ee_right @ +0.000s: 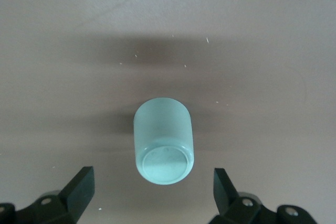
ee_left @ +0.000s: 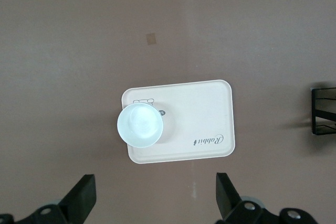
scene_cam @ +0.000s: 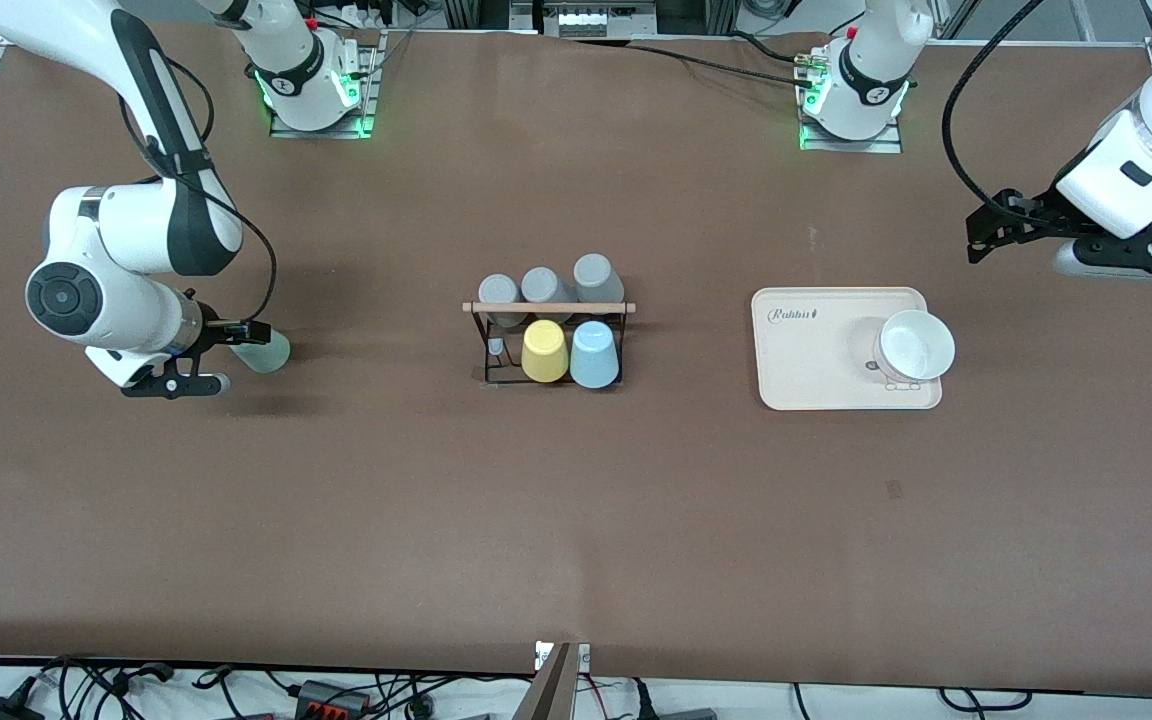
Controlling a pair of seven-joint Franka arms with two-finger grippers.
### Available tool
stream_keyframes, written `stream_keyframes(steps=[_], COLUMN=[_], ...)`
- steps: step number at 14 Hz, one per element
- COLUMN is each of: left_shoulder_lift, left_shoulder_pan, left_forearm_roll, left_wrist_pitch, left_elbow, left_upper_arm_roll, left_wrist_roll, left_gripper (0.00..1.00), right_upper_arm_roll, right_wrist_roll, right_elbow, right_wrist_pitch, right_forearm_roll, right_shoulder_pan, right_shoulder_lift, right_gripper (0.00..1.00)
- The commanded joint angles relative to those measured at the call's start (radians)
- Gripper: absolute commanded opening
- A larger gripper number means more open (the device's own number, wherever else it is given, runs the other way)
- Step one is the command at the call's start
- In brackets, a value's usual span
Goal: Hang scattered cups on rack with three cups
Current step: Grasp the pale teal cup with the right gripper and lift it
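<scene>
Beige tray (scene_cam: pixel 796 375) flat on brown table (scene_cam: pixel 576 520), toward the left arm's end, well apart from the other items. "Rabbit" lettering printed on one corner. White bowl (scene_cam: pixel 916 345) upright on tray, at the corner away from the lettering; its rim overhangs the tray edge. Interior looks empty.

Yellow cup (scene_cam: pixel 545 351) inverted. Three grey cups (scene_cam: pixel 546 286) in a row, farther from front camera than yellow cup.

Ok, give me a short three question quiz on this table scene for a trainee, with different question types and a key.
1. True or false: the right gripper is open over the green cup.
2. Which cup colour hangs on the rack beside the light blue cup? A yellow, B red, C black.
3. Fill in: the white bowl sits on the beige ____.

Key: 1 true. 2 A. 3 tray.
</scene>
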Motion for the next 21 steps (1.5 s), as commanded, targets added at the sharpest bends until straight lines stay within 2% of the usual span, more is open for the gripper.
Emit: stream_keyframes(steps=[1,8,16,18,20,21], left_shoulder_lift=[0.003,0.011,0.012,0.012,0.014,0.014], left_shoulder_pan=[-0.011,0.0,0.023,0.023,0.023,0.025], left_forearm_roll=[0.024,0.024,0.024,0.024,0.024,0.024], left_wrist_pitch=[-0.021,-0.021,-0.032,-0.034,-0.034,-0.034], left_elbow=[0.023,0.023,0.022,0.023,0.023,0.023], left_upper_arm_roll=[0.0,0.012,0.018,0.017,0.017,0.018], left_wrist_roll=[0.015,0.026,0.03,0.029,0.03,0.03], left_gripper=[1.0,1.0,1.0,1.0,1.0,1.0], right_upper_arm_roll=[0.002,0.002,0.002,0.002,0.002,0.002], right_wrist_roll=[0.016,0.016,0.016,0.016,0.015,0.015], right_elbow=[-0.029,-0.088,-0.087,-0.084,-0.081,-0.079], right_wrist_pitch=[0.025,0.125,0.139,0.137,0.134,0.13], right_forearm_roll=[0.026,0.033,0.035,0.035,0.035,0.036], right_shoulder_pan=[-0.007,-0.025,-0.032,-0.032,-0.032,-0.032], right_shoulder_lift=[0.0,0.031,0.063,0.065,0.065,0.062], right_gripper=[1.0,1.0,1.0,0.77,0.45,0.33])
